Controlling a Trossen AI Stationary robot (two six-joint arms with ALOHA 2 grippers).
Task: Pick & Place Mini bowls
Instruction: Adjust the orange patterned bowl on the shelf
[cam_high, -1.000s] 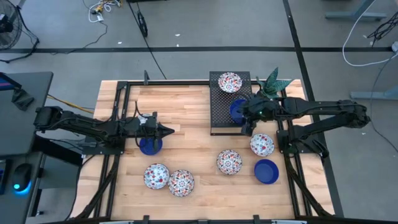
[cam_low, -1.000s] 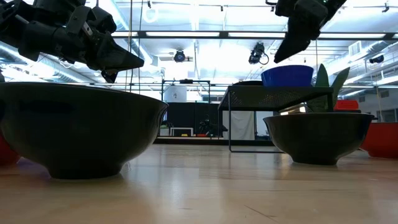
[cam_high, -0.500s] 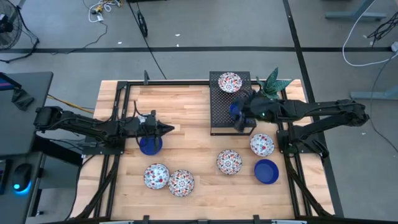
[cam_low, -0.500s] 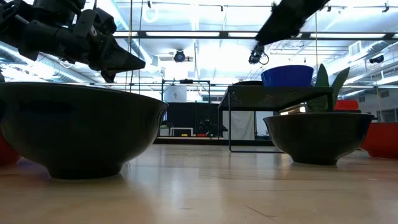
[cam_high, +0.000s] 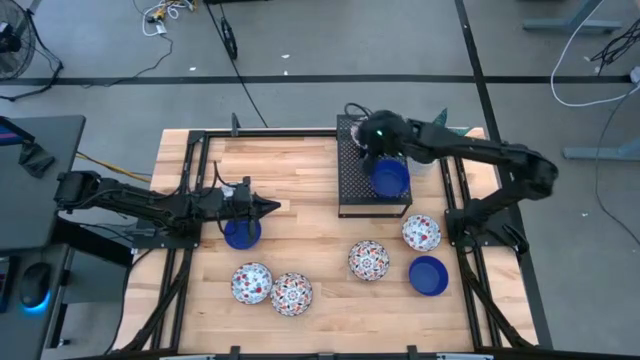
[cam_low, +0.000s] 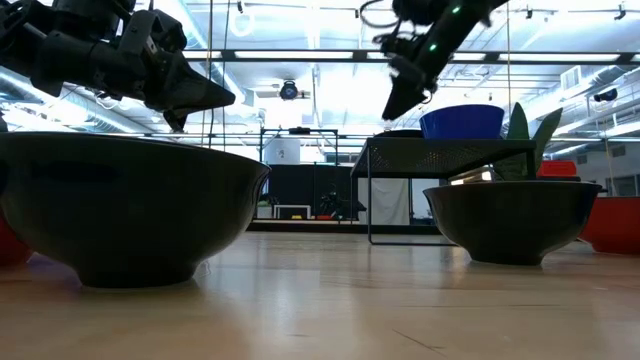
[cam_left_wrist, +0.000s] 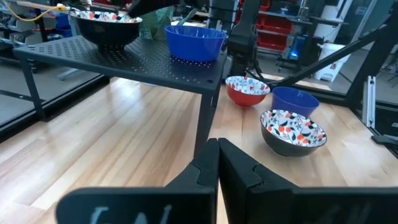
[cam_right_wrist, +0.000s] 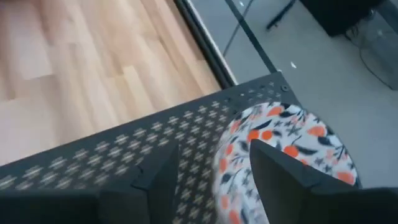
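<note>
A black perforated stand (cam_high: 352, 195) at the table's far side carries a floral bowl (cam_right_wrist: 292, 146) on its far part and a blue bowl (cam_high: 390, 178) on its near part. My right gripper (cam_right_wrist: 214, 168) is open above the floral bowl's rim, one finger over the stand and one over the bowl. My left gripper (cam_high: 268, 207) is shut and hovers just right of another blue bowl (cam_high: 240, 235) on the table's left. Floral bowls (cam_high: 250, 283), (cam_high: 291, 294), (cam_high: 368, 260), (cam_high: 421, 233) and a blue one (cam_high: 428, 275) stand on the tabletop.
A green plant (cam_low: 530, 135) stands right of the stand, mostly hidden by my right arm in the high view. Black frame rails (cam_high: 190, 180) run along the table's left and right sides. Bare wood lies between the stand and the left blue bowl.
My right gripper has moved from above the blue bowl at the stand's near part toward the table's far edge and somewhat left, coming over the floral bowl. The blue bowl has stayed on the stand. My left arm has kept still.
</note>
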